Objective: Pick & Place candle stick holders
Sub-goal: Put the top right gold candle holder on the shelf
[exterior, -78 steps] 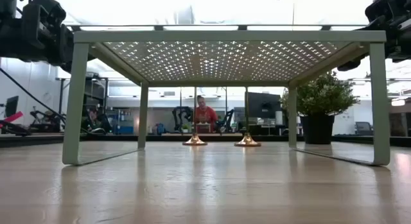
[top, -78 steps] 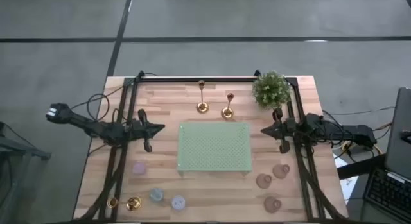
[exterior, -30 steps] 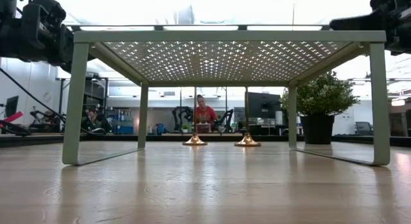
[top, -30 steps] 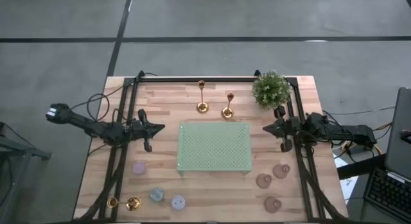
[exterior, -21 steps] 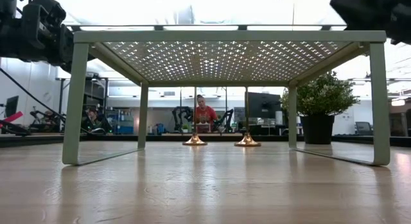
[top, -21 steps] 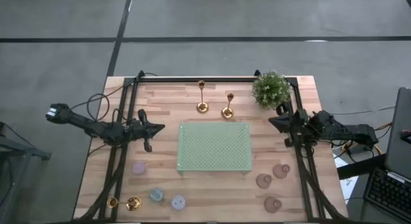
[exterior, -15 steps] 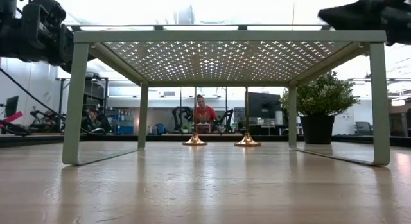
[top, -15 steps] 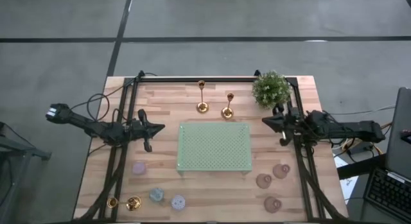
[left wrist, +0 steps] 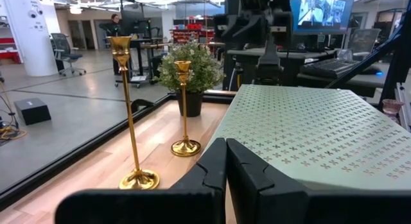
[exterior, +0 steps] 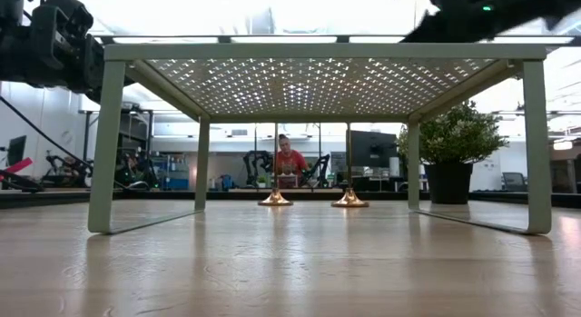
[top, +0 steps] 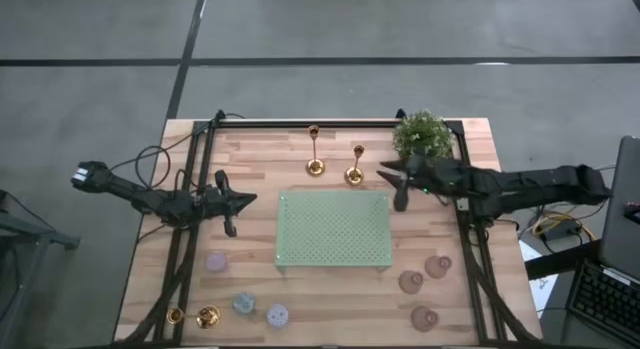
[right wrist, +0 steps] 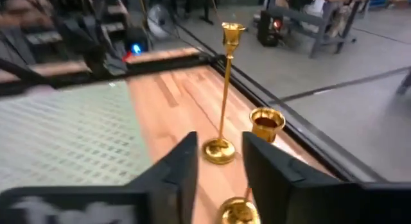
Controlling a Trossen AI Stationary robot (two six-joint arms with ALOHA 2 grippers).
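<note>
Two gold candle stick holders (top: 315,155) (top: 355,165) stand upright on their round bases at the far middle of the table. A third gold holder (top: 196,315) stands upright at the near left. Three pastel holders (top: 244,304) sit near left and three brownish-pink ones (top: 424,279) near right. My right gripper (top: 384,171) hovers open just right of the far gold pair; in its wrist view the fingers (right wrist: 219,139) frame the farther holder (right wrist: 225,89) from a distance. My left gripper (top: 250,198) waits shut, left of the green rack.
A green perforated rack (top: 333,229) on legs fills the table's middle. A potted plant (top: 422,137) stands at the far right corner, close behind my right arm. Black frame rails (top: 310,123) run along the far and side edges. People sit in the room beyond.
My right arm has stretched out from the table's right edge, rising and going left and toward the far side. Its gripper has passed the plant and now hangs beside the two far gold holders. My left arm and all the holders have stayed put.
</note>
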